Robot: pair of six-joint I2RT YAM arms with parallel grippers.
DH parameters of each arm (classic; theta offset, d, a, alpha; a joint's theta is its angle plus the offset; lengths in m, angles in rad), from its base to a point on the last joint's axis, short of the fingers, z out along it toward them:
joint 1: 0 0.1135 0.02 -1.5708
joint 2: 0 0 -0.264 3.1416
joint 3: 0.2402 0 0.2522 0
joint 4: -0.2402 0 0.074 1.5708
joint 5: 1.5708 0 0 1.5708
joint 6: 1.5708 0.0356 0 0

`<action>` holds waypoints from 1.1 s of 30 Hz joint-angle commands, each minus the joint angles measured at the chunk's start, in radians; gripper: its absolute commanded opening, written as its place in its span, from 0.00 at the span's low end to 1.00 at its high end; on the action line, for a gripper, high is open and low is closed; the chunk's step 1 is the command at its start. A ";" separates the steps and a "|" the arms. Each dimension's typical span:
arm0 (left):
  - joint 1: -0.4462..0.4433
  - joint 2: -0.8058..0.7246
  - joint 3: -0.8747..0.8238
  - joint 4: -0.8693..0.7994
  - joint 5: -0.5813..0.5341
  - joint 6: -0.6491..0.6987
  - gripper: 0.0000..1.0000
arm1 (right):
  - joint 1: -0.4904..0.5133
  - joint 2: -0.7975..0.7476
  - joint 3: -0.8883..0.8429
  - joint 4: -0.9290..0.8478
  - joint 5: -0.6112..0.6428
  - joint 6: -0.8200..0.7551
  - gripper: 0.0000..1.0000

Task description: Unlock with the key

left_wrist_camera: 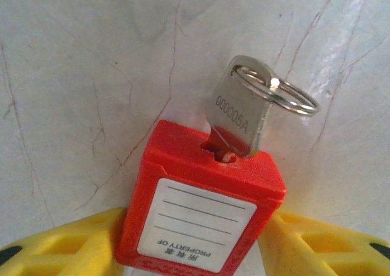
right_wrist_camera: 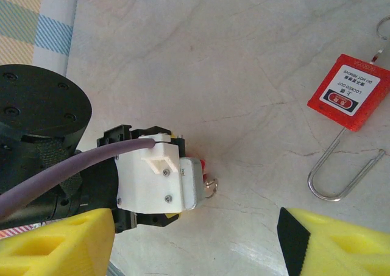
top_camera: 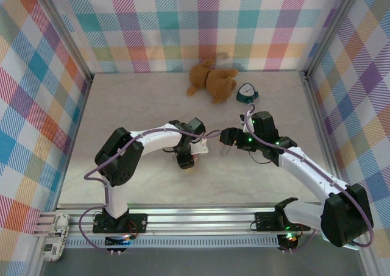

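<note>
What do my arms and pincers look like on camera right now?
The left arm and right arm both have white links between bulky black joints, with a purple cable running along each. The pincer fingers are yellow plastic with black patches. Green lights glow on the right arm.

Top camera looking down, wrist cameras close, probably sharing padlock [left_wrist_camera: 201, 215]
</note>
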 commanded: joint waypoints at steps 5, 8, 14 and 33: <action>0.010 -0.006 -0.056 0.082 0.012 -0.023 0.49 | -0.003 -0.026 -0.017 -0.009 -0.005 -0.021 0.72; 0.007 -0.013 -0.051 0.066 0.035 -0.064 0.43 | -0.003 -0.023 -0.015 -0.008 -0.005 -0.024 0.72; 0.005 -0.047 -0.030 0.034 0.081 -0.153 0.38 | -0.005 -0.017 -0.012 -0.001 -0.011 -0.022 0.72; 0.002 0.009 0.023 -0.051 0.102 -0.148 0.51 | -0.005 -0.047 -0.021 -0.020 -0.007 -0.023 0.72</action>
